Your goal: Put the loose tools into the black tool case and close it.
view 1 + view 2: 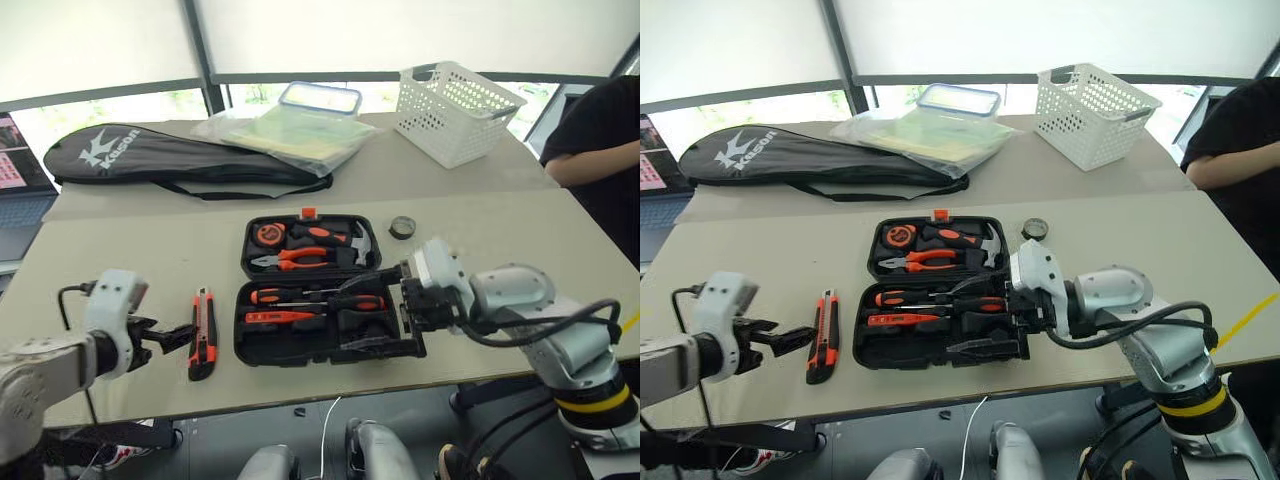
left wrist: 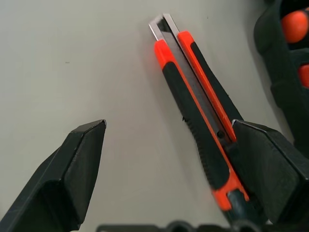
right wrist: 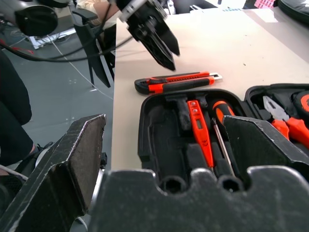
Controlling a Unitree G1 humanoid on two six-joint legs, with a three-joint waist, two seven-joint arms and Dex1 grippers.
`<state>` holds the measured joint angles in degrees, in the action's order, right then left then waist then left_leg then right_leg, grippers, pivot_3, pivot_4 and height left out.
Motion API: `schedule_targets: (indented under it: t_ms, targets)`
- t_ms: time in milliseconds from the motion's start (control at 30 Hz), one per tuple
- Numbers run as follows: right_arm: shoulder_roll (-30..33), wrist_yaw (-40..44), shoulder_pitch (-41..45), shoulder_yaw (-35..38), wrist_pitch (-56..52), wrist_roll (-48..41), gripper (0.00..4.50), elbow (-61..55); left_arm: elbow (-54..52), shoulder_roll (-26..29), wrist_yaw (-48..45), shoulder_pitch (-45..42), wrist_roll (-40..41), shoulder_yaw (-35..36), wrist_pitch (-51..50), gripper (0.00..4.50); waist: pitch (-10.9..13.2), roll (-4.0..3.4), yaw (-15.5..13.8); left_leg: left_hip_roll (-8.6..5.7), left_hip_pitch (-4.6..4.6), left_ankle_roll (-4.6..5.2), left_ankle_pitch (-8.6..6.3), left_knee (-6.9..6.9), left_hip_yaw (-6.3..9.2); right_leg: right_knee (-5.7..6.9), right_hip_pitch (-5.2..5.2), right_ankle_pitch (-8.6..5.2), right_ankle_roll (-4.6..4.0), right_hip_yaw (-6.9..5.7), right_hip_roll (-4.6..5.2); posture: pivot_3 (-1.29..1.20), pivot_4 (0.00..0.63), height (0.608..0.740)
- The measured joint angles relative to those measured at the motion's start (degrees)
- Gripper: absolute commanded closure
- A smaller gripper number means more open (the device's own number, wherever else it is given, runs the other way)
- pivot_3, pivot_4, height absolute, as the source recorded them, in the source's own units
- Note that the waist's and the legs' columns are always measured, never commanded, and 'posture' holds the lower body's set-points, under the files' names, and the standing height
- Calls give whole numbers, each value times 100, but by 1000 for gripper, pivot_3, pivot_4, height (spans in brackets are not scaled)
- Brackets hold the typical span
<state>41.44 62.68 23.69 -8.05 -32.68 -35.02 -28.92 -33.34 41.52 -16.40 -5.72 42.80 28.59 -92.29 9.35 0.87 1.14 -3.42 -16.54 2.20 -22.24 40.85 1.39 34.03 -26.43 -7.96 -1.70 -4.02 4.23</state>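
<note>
Black moulded plastic formed the open clamshell tool case (image 1: 330, 345), which lay flat on the pale grey table (image 1: 120, 260) with its lid half away from the robot and its orange latch at the far edge. In the near half sat 2 orange-and-black-handled screwdrivers (image 1: 330, 299) and a slim all-orange tester screwdriver (image 1: 275, 317), each pressed into a shaped slot, so those 3 looked already stowed. The far half held the orange-handled pliers, hammer and tape measure.

The orange-and-black utility knife (image 2: 193, 96) lay on the bare table just beside the case's left wall, lengthwise and parallel to it, with its metal tip pointing away from the robot. The left gripper (image 1: 165, 338) hovered at the knife's near end with its 2 black fingers (image 2: 77, 164) spread wide and nothing between them; one finger stood over the knife's butt, a stance that suited straddling the handle for a pick-up.

The small black tape roll (image 1: 402, 227) rested flat on the table near the lid's right corner, apart from the case.

The right gripper (image 1: 405, 300) hung at the case's right edge, jaws wide and empty, pointing across the slots toward the left, probably placed to steady the case or wait its turn.

A person's dark-sleeved arm (image 1: 590, 165) rested at the table's far right.
</note>
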Motion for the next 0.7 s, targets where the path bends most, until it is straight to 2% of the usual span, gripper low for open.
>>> schedule_targets:
  t_ms: [100,267,400,533,633,700]
  targets:
    - [-36,-181,-45,-6,-3,0,0,-187,157,-16,357,-274,116,-317,0,7,0,-1,-32,-1,20,-53,-14,-1,0,-2,7,-9,-13,3,6,0,150,740]
    - [-59,-491,-76,-7,-76,-4,0,-458,318,-15,743,-646,260,-831,18,7,-2,-4,-168,-1,24,-76,-4,-1,15,6,17,-14,-20,26,11,0,150,740]
    - [-60,-714,-120,-7,-246,-29,0,-618,651,432,745,-951,344,-1147,4,7,-2,-3,-193,-1,20,-76,-1,0,23,7,16,-14,-20,26,10,0,150,740]
    - [-38,-820,-177,40,-305,-131,0,-661,962,1025,590,-917,226,-1093,-1,7,-1,-3,-108,5,19,-40,19,-14,20,6,4,-21,-29,22,2,0,150,740]
    - [-26,-858,-178,65,-332,-173,0,-661,1045,1059,538,-913,296,-787,-1,7,-1,-3,-86,10,17,-40,19,-16,21,4,1,-23,-33,12,1,0,150,740]
    - [-33,-877,-164,61,-337,-174,0,-652,1058,845,585,-1010,654,-626,0,7,-1,-3,-96,7,16,-40,19,-15,22,3,3,-23,-33,11,7,0,150,740]
